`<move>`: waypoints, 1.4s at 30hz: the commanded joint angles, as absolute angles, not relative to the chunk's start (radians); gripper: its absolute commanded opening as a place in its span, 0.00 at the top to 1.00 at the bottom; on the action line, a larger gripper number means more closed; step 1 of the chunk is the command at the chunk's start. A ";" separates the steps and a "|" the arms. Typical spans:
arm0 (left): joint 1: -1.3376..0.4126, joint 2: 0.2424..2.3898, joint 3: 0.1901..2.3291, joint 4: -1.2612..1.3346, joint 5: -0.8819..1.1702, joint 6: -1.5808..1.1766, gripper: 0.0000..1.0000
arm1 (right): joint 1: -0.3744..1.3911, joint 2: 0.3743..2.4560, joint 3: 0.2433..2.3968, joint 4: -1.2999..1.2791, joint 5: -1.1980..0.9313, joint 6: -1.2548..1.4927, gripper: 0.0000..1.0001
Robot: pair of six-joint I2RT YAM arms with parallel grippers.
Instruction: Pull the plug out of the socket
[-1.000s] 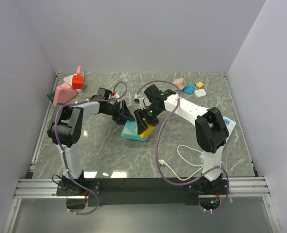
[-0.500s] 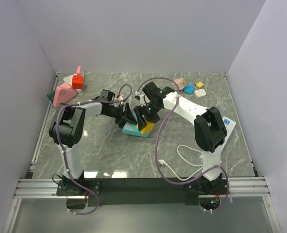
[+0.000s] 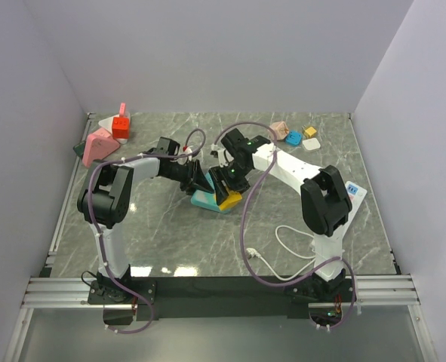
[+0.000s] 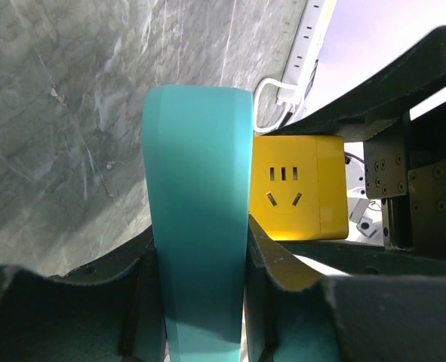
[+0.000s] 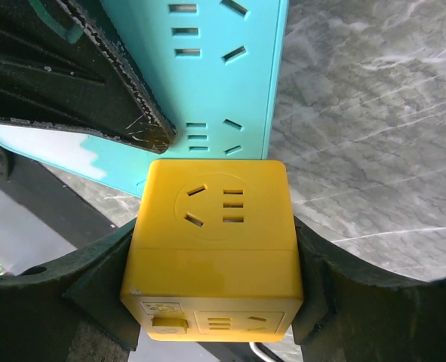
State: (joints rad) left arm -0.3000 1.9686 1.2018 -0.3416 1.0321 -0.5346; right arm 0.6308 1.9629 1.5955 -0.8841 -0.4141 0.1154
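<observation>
A teal socket strip (image 3: 203,200) lies mid-table with a yellow cube plug (image 3: 229,199) against its face. My left gripper (image 3: 198,181) is shut on the strip; in the left wrist view the strip (image 4: 198,226) stands edge-on between my fingers, with the left gripper (image 4: 200,264) clamped on it and the yellow plug (image 4: 298,196) at its right side. My right gripper (image 3: 226,187) is shut on the plug; in the right wrist view the right gripper (image 5: 215,256) holds the cube (image 5: 215,241) on both sides, touching the strip's face (image 5: 223,75).
Pink (image 3: 98,143) and red (image 3: 121,126) blocks sit at the back left. Small adapters (image 3: 293,136) lie at the back right. A white cable (image 3: 290,241) loops at the front right, near a white box (image 3: 355,190).
My left gripper has moved right and closed on the teal strip. The strip and the plug have shifted slightly toward the back.
</observation>
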 commanded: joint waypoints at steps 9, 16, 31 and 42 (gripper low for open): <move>-0.259 1.957 1.031 -0.291 0.983 -0.491 0.99 | 0.364 1.801 1.506 -0.670 -0.672 0.190 1.00; -0.245 1.979 1.091 -0.365 0.957 -0.460 0.99 | 0.415 1.834 1.638 -0.767 -0.562 0.149 1.00; -0.261 1.980 1.147 -0.399 0.922 -0.469 0.99 | 0.606 1.914 1.810 -0.960 -0.339 0.107 1.00; -0.270 1.993 1.223 -0.429 0.865 -0.483 0.99 | 0.683 1.928 1.856 -1.015 -0.241 0.117 1.00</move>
State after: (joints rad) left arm -0.2615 1.9652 1.2194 -0.3664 1.0698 -0.5636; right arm 0.6785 1.9980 1.7683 -1.0264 -0.2878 0.1074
